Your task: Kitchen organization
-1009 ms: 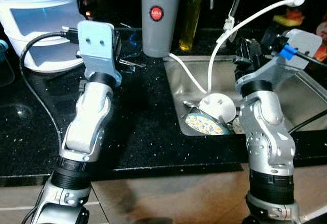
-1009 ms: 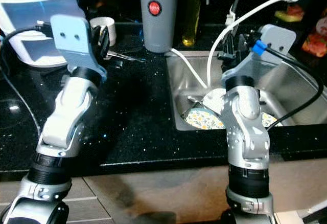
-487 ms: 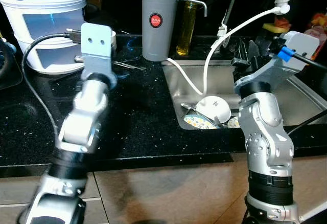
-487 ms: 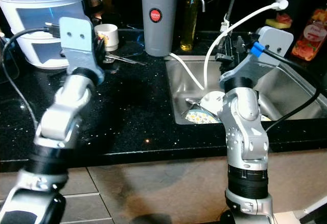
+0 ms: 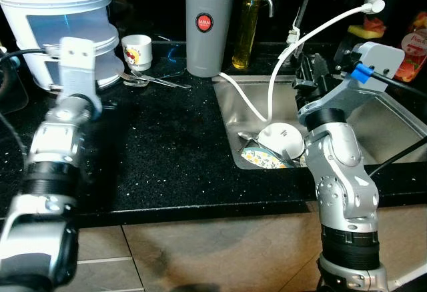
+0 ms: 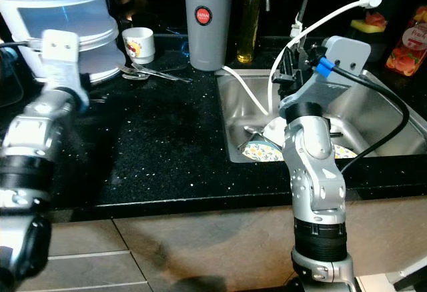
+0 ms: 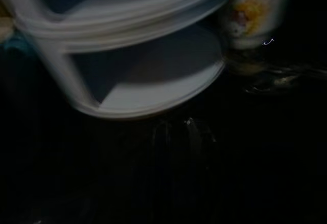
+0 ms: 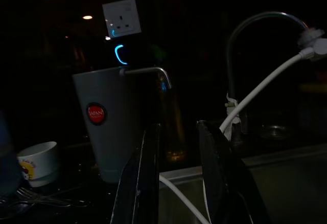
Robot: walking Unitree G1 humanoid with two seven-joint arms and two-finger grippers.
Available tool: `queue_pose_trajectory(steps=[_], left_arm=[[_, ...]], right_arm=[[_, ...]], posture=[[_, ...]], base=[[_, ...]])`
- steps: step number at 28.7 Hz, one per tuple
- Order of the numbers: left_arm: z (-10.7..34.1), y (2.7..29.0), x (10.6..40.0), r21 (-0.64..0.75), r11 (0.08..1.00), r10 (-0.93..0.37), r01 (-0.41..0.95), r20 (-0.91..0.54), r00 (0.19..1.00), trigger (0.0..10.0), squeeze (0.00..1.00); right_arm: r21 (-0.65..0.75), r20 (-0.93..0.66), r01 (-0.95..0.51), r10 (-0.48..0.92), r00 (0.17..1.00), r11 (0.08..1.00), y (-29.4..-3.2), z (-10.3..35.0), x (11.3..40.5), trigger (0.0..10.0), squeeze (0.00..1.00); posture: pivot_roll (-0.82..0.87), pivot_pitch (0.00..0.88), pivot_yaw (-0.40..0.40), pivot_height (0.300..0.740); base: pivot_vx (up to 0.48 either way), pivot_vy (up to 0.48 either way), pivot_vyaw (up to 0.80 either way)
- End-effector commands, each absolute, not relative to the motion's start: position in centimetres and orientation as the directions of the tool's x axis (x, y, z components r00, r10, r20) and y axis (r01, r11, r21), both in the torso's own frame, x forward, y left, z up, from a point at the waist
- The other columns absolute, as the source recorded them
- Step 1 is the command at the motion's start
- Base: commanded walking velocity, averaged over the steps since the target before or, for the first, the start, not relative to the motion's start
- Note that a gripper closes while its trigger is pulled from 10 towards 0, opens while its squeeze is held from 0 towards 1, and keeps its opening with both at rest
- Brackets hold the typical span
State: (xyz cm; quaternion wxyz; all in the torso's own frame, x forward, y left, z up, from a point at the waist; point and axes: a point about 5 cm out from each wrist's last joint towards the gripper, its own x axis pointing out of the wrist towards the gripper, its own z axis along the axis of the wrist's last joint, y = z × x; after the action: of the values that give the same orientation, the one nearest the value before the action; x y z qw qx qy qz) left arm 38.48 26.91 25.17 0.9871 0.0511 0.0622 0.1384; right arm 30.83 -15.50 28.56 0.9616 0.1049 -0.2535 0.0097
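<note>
Dishes (image 5: pixel 270 152) piled in steel sink (image 5: pixel 400 129): white bowl over floral plate, at its left end. Far left, stacked translucent plastic tubs (image 5: pixel 57 25) on speckled black counter (image 5: pixel 173 152); left gripper (image 7: pixel 176 147) near their base, blurred, fingers' state cannot tell. Small printed mug (image 5: pixel 137 51), metal cutlery (image 5: pixel 155 79) beside it. Grey cylindrical dispenser (image 5: pixel 208 25), oil bottle (image 5: pixel 244 29). White hose (image 5: pixel 320 32) curving into sink. Right gripper (image 8: pixel 179 173) over sink, fingers parted, holding nothing.

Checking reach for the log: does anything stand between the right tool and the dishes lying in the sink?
No. The white hose runs down from the tap into the steel sink, crossing beside the right tool, and loops by the white bowl and floral plate back up to the grey dispenser. Nothing visibly blocks the way.
</note>
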Motion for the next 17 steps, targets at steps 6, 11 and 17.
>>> queue_pose_trajectory(steps=[6,11,17], left_arm=[[25.1,31.3,38.0,-0.062,0.925,0.357,-0.374,-0.191,0.914,10.0,0.0],[26.1,31.2,38.3,-0.081,0.933,0.333,-0.351,-0.179,0.926,10.0,0.0],[27.8,31.5,38.3,-0.07,0.939,0.326,-0.338,-0.14,0.935,10.0,0.0]], right_arm=[[0.138,0.498,-0.132,0.047,0.866,0.982,-14.8,28.7,29.9,10.0,0.0],[0.063,0.457,-0.184,0.136,0.879,0.981,-13.6,28.6,29.4,10.0,0.0],[0.043,0.442,-0.169,0.133,0.887,0.985,-13.7,29.3,30.3,10.0,0.0]], posture=[[0.07,0.042,0.018,0.74],[0.08,0.116,-0.004,0.74],[0.08,0.206,-0.043,0.74]], base=[[0.0,0.0,0.0],[0.0,0.0,0.0],[0.0,0.0,0.0]])
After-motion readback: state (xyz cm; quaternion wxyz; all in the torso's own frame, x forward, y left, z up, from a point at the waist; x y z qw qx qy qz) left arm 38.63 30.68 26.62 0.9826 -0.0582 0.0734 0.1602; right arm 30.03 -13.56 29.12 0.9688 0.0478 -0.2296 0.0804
